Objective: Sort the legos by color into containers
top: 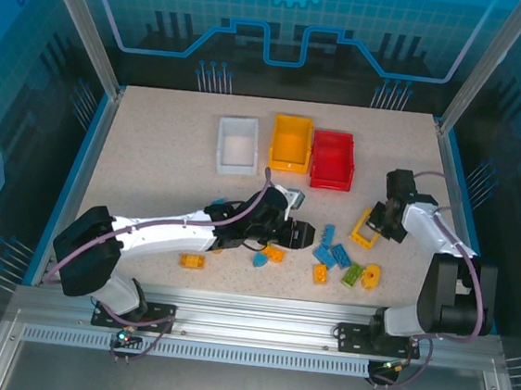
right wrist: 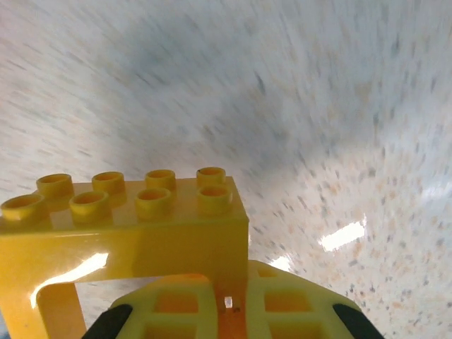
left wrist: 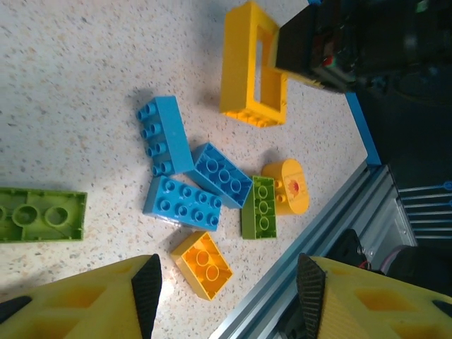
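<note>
Nearest the arm bases, loose legos (top: 329,253) lie scattered on the worktop (top: 151,174). An orange brick (top: 191,260) sits off to the left. Toward the right is a cluster of blue bricks (left wrist: 182,203), a green brick (left wrist: 259,206) and a rounded yellow piece (left wrist: 286,186), packed close together. The left tool (left wrist: 229,289) hovers over this cluster with its jaws partly apart and nothing between them, and a small orange brick (left wrist: 203,263) lies just ahead of its fingers. A little farther out, the right tool (right wrist: 229,307) is clamped tight on one side of the yellow frame brick (right wrist: 127,212); I cannot tell whether the frame is clear of the surface. At the far side, the white bin (top: 238,144), yellow-orange bin (top: 291,142) and red bin (top: 332,160) stand in a row. The step in hand looks like the pick of the yellow frame. Next it likely needs lifting, carrying to the red bin and releasing squarely over it.
</note>
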{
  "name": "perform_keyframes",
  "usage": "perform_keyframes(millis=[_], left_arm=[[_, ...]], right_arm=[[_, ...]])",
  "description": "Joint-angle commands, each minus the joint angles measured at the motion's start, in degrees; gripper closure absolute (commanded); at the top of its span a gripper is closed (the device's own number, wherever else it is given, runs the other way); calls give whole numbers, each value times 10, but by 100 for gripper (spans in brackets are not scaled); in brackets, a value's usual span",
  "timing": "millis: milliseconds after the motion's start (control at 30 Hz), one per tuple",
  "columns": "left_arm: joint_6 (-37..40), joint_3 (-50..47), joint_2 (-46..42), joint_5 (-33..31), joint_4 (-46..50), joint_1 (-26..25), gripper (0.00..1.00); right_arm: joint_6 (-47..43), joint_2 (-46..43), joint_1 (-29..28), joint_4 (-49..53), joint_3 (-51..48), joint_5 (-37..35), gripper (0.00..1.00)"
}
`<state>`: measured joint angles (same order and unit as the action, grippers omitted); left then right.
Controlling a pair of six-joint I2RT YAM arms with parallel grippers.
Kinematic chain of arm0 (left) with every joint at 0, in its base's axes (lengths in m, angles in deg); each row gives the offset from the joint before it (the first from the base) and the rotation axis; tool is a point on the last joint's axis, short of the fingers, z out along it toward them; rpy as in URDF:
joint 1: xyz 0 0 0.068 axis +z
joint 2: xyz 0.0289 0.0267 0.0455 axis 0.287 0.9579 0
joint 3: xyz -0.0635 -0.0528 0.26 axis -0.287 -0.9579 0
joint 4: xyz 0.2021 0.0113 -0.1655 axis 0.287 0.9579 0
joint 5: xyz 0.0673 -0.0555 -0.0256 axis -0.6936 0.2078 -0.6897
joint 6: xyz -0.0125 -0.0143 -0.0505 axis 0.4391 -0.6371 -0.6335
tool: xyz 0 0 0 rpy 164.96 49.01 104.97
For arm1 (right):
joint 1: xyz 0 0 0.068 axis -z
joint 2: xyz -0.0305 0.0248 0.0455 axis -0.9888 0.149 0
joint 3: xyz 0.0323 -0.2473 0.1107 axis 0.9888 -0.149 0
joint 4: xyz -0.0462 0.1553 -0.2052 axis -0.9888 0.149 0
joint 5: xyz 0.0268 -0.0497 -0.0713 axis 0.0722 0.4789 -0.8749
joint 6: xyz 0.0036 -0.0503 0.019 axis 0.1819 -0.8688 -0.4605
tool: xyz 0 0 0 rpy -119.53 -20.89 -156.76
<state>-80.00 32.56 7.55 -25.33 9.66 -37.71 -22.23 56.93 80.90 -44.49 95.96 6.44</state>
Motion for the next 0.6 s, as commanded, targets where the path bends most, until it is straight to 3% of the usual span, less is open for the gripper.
perform_keyframes(millis=[0, 100, 300, 567], left_arm=[[25, 41, -41, -34, 57, 35, 44], [34, 69, -57, -46, 89, 74, 43], [53, 131, -45, -46, 110, 144, 42], [64, 209, 10, -45, 115, 178, 42]], right_arm=[[-40, -13, -59, 10, 99, -72, 93], [-85, 42, -104, 19, 198, -100, 93], [-131, 214, -123, 51, 402, -105, 93], [-157, 434, -141, 136, 635, -131, 93]])
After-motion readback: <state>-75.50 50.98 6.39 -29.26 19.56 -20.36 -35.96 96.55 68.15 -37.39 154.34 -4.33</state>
